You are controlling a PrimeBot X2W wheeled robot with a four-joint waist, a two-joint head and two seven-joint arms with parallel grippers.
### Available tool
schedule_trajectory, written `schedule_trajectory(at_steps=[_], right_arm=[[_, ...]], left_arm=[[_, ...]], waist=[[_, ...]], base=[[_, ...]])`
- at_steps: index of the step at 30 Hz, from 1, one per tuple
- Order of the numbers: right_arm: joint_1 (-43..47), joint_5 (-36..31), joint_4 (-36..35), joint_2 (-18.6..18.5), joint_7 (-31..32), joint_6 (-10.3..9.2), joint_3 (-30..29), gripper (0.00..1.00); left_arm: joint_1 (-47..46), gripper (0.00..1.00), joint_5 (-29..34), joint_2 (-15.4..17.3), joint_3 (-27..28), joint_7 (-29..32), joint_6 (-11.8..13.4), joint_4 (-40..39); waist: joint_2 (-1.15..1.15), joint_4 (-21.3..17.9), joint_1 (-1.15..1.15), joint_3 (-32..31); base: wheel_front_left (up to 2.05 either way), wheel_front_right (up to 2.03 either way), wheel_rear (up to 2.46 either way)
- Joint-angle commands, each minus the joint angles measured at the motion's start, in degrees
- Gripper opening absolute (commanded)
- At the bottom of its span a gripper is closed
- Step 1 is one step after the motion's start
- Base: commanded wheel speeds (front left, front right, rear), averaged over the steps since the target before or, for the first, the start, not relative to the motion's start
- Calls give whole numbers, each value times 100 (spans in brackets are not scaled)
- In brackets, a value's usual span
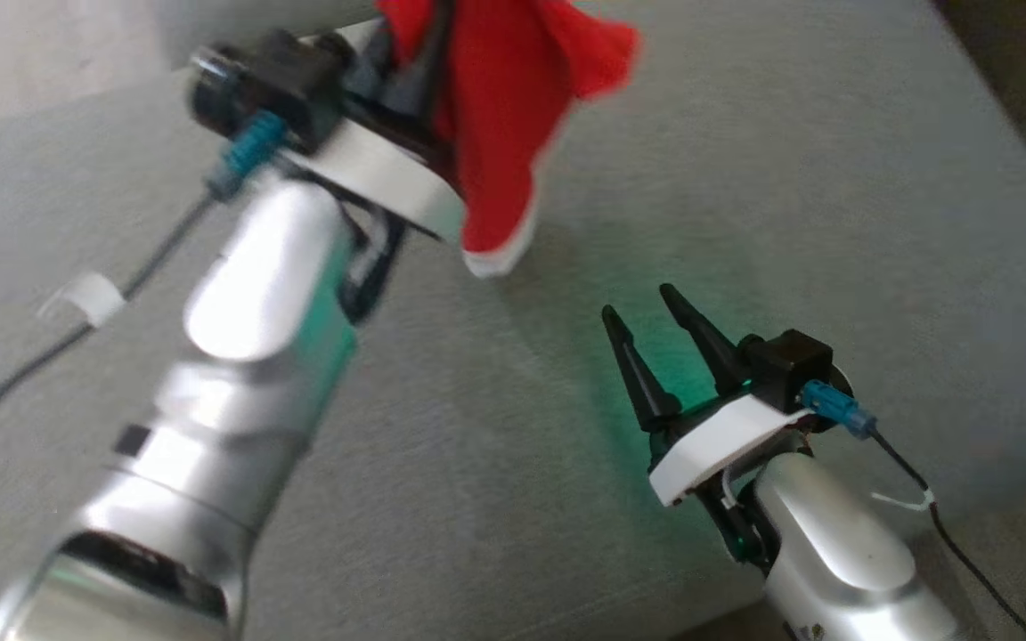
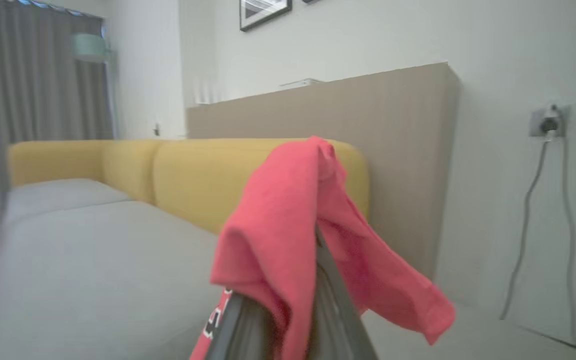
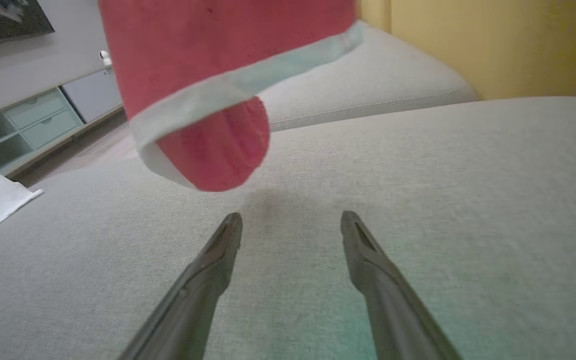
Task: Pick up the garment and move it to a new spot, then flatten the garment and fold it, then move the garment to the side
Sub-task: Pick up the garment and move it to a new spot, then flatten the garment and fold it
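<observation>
Red garment (image 1: 504, 116) hangs clear above the grey sofa seat (image 1: 834, 178), clamped in the left claw (image 1: 428, 62), with its white-edged hem lowest. The right claw (image 1: 639, 303) is spread and empty, low over the seat, just short of that hem. Broad seat surface extends to the yellow backrest (image 3: 468, 45).

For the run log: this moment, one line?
phase: carry | left end effector: shut on red garment, hanging above grey cushion | right end effector: open, empty
</observation>
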Motion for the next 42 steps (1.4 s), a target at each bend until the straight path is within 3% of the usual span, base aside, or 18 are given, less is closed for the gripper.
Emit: schedule_trajectory(at_steps=[1,4,5,6,7,15,21,27,32,42], right_arm=[[48,84,-214,105,-36,43,140,100],[54,147,-239,105,-36,43,174,100],[55,166,-247,105,-36,43,191,100],[57,180,-253,105,-36,43,199,100],[59,189,-256,105,-36,43,198,100],[106,77,-207,106,-36,43,-40,100],[155,-29,-163,106,-36,43,-256,100],[277,-172,-79,106,-36,43,-580,100],[518,-253,-51,106,-36,43,-808,100],[806,-429,-26,106,-36,43,-1178,100]], left_arm=[[43,0,-182,59,-6,-26,12,-254],[248,0,-249,3,-196,-27,12,-274],[362,9,-269,-17,-235,-27,12,-266],[483,66,-258,-31,-275,-28,12,-246],[608,100,-248,-40,-291,-28,12,-193],[1664,100,80,128,408,-28,216,-368],[2804,100,274,323,1538,-29,426,-973],[3973,100,583,175,2705,-29,494,-1661],[4960,100,1001,-42,3248,-29,391,-1915],[5527,100,946,-131,3195,-29,277,-1975]], waist=[[0,-485,0,-89],[0,-590,0,-96],[0,-621,0,-99],[0,-636,0,-102],[0,-642,0,-106],[0,-236,0,-201],[0,211,0,-353],[0,621,0,-551],[0,842,0,-800],[0,952,0,-820]], base=[[0,0,0],[0,0,0],[0,0,0],[0,0,0],[0,0,0],[0,0,0],[0,0,0],[0,0,0],[0,0,0],[0,0,0]])
